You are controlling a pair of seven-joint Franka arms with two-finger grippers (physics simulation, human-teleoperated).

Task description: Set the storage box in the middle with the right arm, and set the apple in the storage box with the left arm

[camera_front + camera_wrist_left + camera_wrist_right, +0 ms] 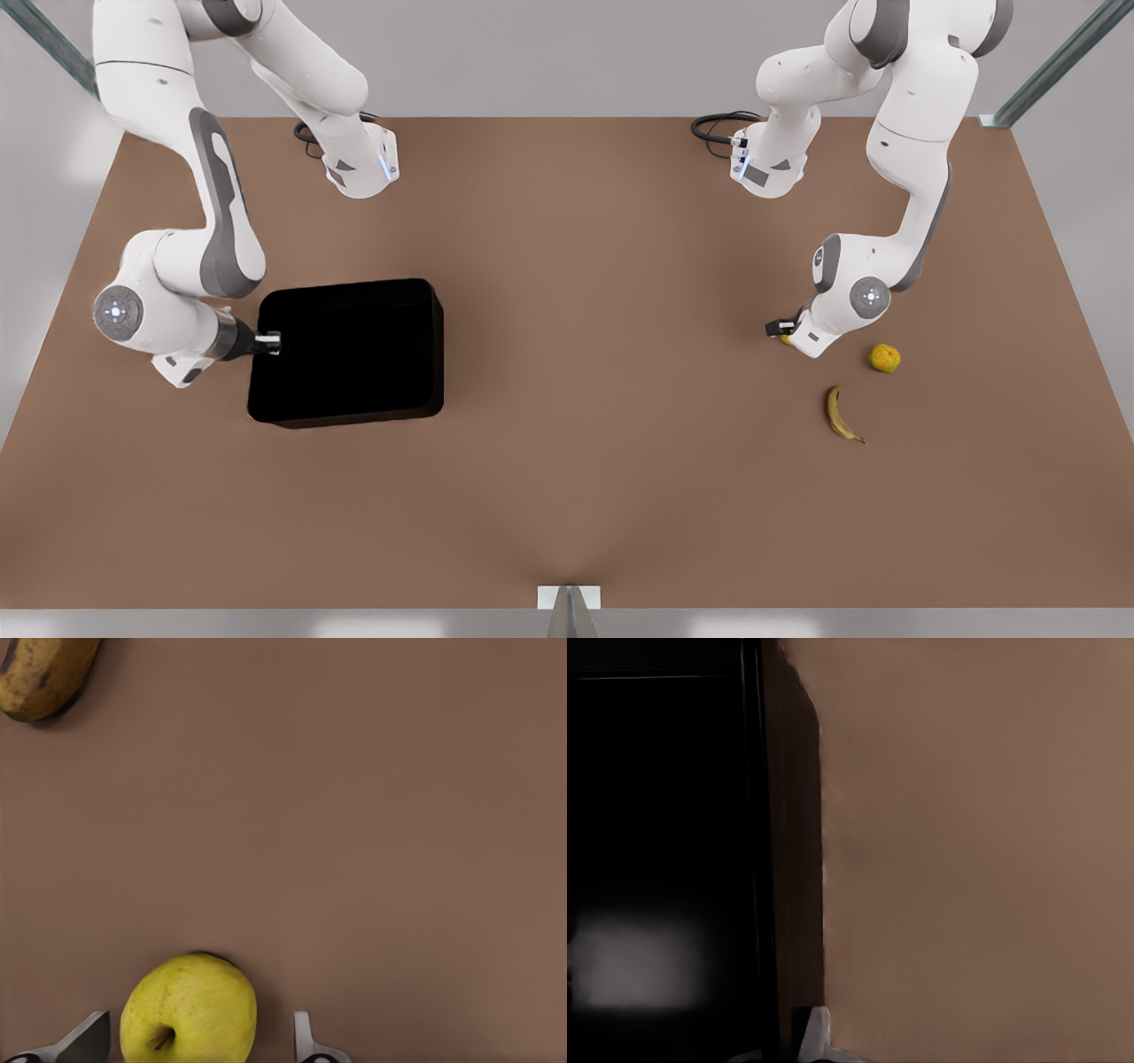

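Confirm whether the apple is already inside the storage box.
No, the apple sits on the bare table between the left claw's fingers, far from the storage box.

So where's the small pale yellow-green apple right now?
The small pale yellow-green apple sits on the brown table at the front view's right, between the left gripper's open fingers, with the brownish-yellow banana nearby.

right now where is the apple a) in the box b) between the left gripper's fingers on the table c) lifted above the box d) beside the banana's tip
b: the apple sits on the table between the left gripper's open fingers.
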